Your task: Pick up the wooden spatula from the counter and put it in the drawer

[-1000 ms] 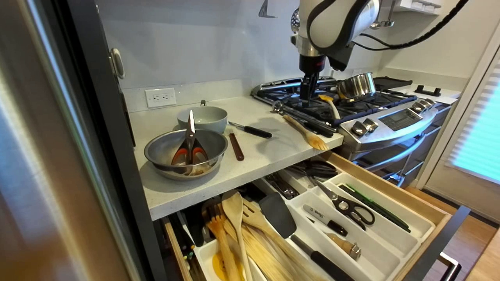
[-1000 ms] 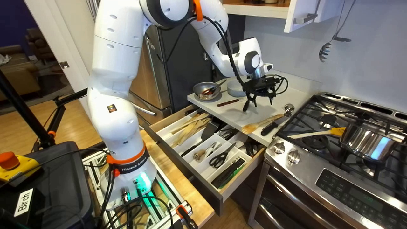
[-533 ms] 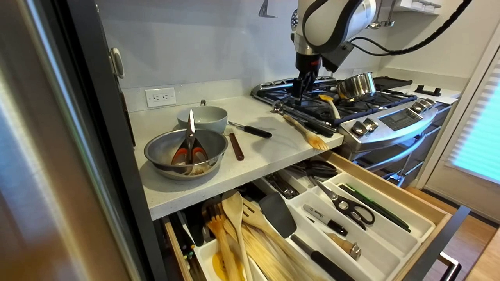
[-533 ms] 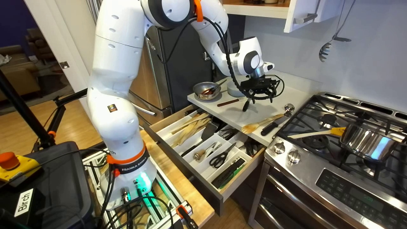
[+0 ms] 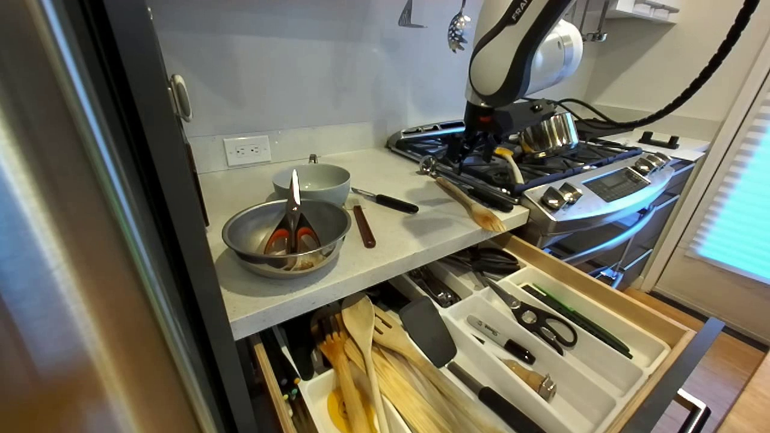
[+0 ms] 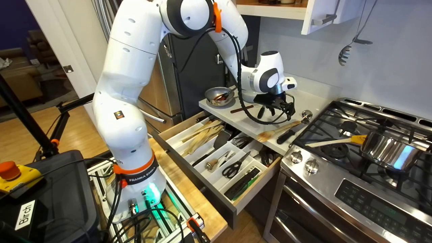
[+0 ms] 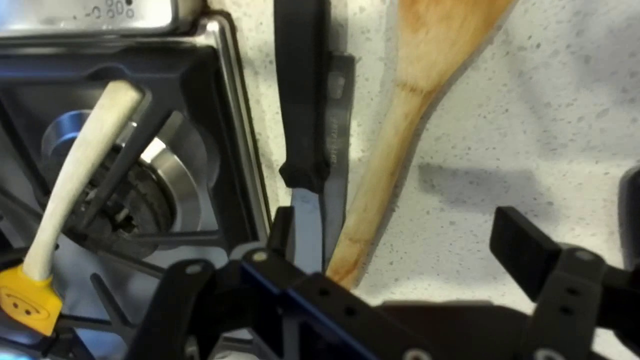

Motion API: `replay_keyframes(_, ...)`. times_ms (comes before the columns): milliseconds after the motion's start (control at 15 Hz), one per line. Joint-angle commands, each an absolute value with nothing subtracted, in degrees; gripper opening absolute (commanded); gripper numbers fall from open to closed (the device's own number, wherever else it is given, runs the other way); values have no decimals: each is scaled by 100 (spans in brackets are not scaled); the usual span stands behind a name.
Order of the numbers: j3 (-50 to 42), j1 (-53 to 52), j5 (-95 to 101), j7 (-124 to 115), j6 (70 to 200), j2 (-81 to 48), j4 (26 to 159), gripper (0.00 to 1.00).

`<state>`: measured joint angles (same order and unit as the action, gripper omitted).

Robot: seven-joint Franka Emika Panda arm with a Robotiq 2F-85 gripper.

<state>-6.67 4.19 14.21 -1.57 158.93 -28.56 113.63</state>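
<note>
Spatula (image 7: 394,150) lies on the counter (image 7: 480,120), its handle (image 7: 371,210) below the spread end effector (image 7: 400,235).

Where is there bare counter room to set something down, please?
The counter is bare along its front edge between the brown-handled tool and the wooden spatula, and by the wall between the pale bowl and the stove. Beside the stove, the spatula and a black-handled knife crowd together.

The wooden spatula (image 7: 392,145) is bare matt wood, the counter (image 5: 403,240) smooth, the pot (image 6: 388,152) glossy metal.
</note>
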Motion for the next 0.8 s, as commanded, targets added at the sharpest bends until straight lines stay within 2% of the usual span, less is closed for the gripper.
replay_keyframes(0,-596,515,673,-577,16228,-3261,11339,100)
replay_keyframes(400,-628,457,313,-568,16236,-3415,11268,100)
replay_keyframes(600,-339,731,-119,-455,16238,-3598,11082,100)
replay_keyframes(733,-290,807,-314,-439,16170,-3717,10976,93)
